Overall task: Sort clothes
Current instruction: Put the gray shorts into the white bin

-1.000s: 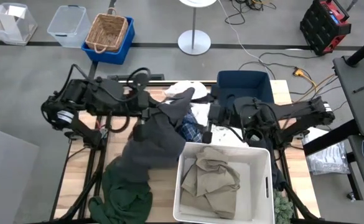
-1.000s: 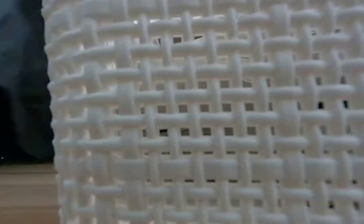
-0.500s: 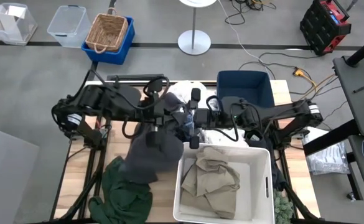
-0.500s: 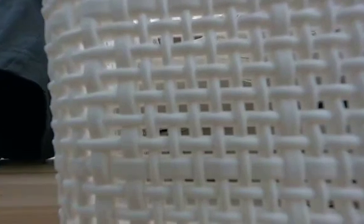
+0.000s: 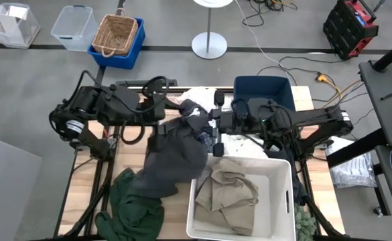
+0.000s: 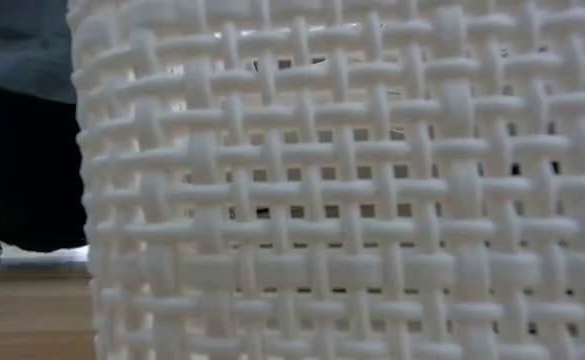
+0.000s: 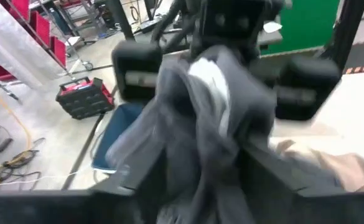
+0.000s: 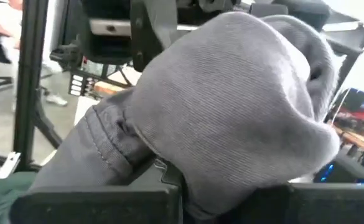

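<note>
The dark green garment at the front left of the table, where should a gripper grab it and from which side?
Grip the dark green garment at its raised crumpled folds near the middle, coming straight down from above. It lies heaped and partly under the dark grey garment, so its edges are poor holds.

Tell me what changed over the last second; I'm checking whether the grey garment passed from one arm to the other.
The right gripper came in from the right and closed on the grey garment at its raised end. The left gripper, which had lifted it, opened its fingers and drew back toward the left. The garment's lower part shifted a little. The khaki garment in the white bin and the green garment stayed put.
</note>
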Robot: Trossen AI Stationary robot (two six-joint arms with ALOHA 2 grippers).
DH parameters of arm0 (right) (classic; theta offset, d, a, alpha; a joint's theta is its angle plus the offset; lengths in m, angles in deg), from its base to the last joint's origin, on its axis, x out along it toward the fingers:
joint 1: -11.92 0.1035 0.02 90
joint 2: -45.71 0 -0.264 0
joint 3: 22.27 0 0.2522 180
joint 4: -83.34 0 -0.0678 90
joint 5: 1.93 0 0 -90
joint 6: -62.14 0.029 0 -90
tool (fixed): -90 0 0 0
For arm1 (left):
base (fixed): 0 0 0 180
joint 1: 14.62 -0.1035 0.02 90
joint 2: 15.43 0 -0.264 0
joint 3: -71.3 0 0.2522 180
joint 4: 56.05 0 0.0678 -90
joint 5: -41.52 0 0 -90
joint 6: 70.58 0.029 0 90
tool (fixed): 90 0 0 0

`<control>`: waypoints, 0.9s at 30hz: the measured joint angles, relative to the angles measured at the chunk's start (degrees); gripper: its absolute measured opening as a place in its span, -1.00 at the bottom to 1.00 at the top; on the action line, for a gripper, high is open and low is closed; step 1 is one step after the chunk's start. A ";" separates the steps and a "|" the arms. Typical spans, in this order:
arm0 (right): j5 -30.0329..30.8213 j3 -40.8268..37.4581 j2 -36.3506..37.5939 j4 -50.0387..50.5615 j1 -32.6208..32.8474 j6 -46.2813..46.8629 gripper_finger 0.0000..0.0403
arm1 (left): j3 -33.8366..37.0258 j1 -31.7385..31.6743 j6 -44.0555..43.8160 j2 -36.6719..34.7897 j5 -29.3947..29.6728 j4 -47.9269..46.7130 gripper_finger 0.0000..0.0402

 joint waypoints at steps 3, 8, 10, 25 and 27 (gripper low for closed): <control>-0.93 2.75 1.30 4.53 1.31 1.50 -0.82 | -0.01 0.10 2.05 -1.12 0.62 -1.19 0.13; -2.06 9.67 2.78 9.18 5.35 2.31 -0.82 | 0.04 0.00 4.21 -3.58 2.11 -3.39 0.35; -3.04 13.06 2.81 12.09 7.25 3.38 -0.82 | 0.04 0.04 4.44 -4.52 3.86 -4.14 0.39; -6.10 36.34 3.35 46.47 23.73 9.37 -0.82 | 0.04 0.04 -2.97 -7.54 6.19 -11.13 0.43; -0.11 37.25 3.47 54.02 24.20 12.91 -0.82 | 0.04 0.04 -3.92 -7.43 6.19 -11.66 0.43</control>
